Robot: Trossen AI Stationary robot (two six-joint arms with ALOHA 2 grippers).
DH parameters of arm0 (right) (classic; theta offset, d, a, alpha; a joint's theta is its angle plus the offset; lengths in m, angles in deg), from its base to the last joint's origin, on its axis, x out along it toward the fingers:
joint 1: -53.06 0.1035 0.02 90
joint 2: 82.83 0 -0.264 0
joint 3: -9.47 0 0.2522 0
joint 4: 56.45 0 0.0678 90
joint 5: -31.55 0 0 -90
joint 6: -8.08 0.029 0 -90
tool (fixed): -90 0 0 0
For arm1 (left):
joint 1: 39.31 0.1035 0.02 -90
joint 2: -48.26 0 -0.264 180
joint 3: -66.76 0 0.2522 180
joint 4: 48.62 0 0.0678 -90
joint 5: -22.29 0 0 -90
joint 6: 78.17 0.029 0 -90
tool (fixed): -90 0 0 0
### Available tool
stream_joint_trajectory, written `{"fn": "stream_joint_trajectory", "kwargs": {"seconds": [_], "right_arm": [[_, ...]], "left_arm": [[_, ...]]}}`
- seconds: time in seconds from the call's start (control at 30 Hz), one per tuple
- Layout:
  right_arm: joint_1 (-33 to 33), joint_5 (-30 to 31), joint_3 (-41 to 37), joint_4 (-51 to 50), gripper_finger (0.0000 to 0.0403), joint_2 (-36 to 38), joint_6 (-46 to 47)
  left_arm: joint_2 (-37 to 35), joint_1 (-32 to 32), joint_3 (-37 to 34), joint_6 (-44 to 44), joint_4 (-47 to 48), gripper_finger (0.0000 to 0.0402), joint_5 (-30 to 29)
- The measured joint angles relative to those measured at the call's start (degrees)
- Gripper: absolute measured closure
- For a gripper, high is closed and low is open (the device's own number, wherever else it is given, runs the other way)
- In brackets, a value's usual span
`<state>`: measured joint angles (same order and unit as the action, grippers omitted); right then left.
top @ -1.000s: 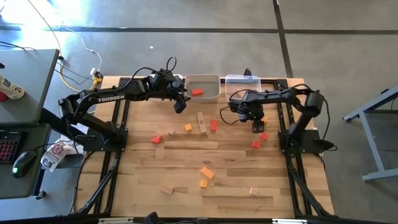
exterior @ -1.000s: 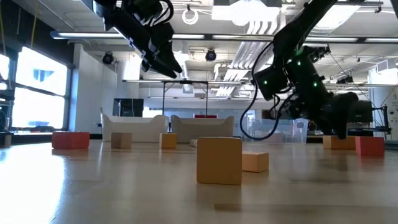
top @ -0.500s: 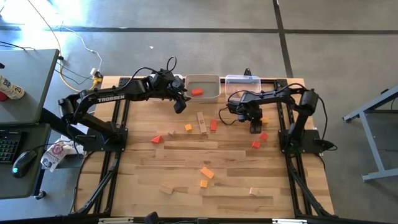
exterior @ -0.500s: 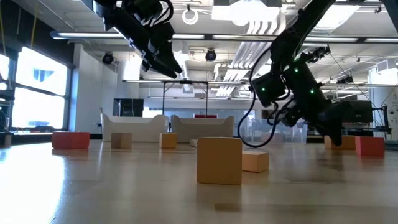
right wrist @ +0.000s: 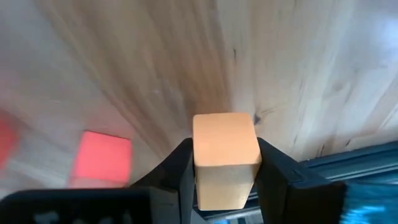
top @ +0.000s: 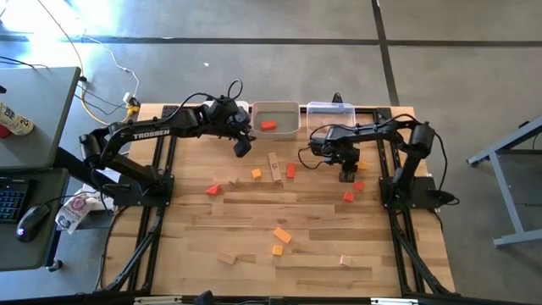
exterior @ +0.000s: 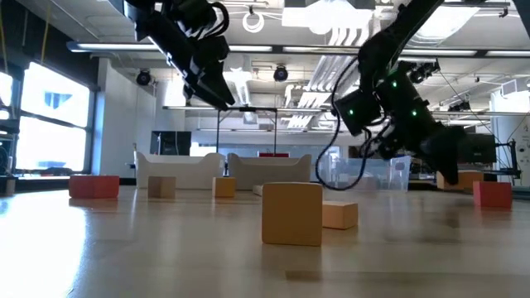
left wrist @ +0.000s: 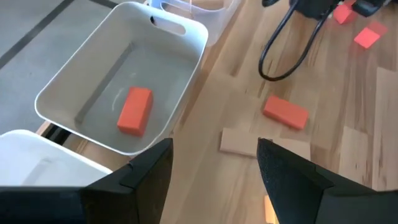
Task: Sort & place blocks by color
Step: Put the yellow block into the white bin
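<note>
Small blocks lie scattered on the wooden table (top: pixel 195 229): red ones (top: pixel 290 170) (top: pixel 348 196), orange ones (top: pixel 281 235) (top: pixel 256 174), and pale ones (top: pixel 274 165) (top: pixel 226 257). One red block (top: pixel 268 125) lies in the middle bin (top: pixel 288 108) at the far edge. My right gripper (top: pixel 347 174) is at the table's right side, shut on a pale orange cube (right wrist: pixel 225 155). My left gripper (top: pixel 241 146) hangs open above the table in front of the bins, with nothing between its fingers (left wrist: pixel 149 174). My right gripper pinches two opposite sides of the orange cube (right wrist: pixel 200 158) between its two fingers. The fingers come from above, slanting down. The cube sits upright between them and, in the low view, appears a little clear of the table (exterior: pixel 468 178).
A clear bin (top: pixel 330 110) stands right of the middle bin, and a white bin (left wrist: pixel 25 168) stands left of it under my left arm. Two red blocks (top: pixel 359 185) lie close to my right gripper. The near half of the table holds only a few blocks.
My right gripper has shut on the orange cube that lay under it.
</note>
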<state>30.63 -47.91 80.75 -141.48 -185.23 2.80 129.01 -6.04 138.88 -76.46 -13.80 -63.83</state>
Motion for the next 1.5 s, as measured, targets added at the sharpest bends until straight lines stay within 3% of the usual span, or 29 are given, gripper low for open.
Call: {"fn": "stream_joint_trajectory", "kwargs": {"seconds": [0.23, 0.57, 0.73, 0.93, 1.5], "right_arm": [[4.2, -1.2, 3.5, 2.4, 0.0301, 5.9, 5.5], [8.2, -3.7, 5.4, 16.4, 0.0301, 15.4, 8.3], [9.2, -5.1, 5.4, 24.5, 0.0301, 18.2, 8.0], [10.3, -6.0, 5.4, 33.0, 0.0301, 20.3, 7.1], [14.4, -8.2, 5.4, 61.4, 0.0301, 20.3, 4.8]], "left_arm": [[0.0, 0.0, 0.0, 0.8, 1.6, 0.0181, 0.0], [0.0, 0.0, 0.0, 5.0, 4.5, 0.0181, 1.5], [0.0, -0.1, 0.0, 9.6, 4.4, 0.0181, 8.1], [0.0, -0.3, 0.0, 12.4, 3.3, 0.0181, 15.8], [0.0, -6.2, 0.0, 9.0, -8.1, 0.0181, 17.7]]}}
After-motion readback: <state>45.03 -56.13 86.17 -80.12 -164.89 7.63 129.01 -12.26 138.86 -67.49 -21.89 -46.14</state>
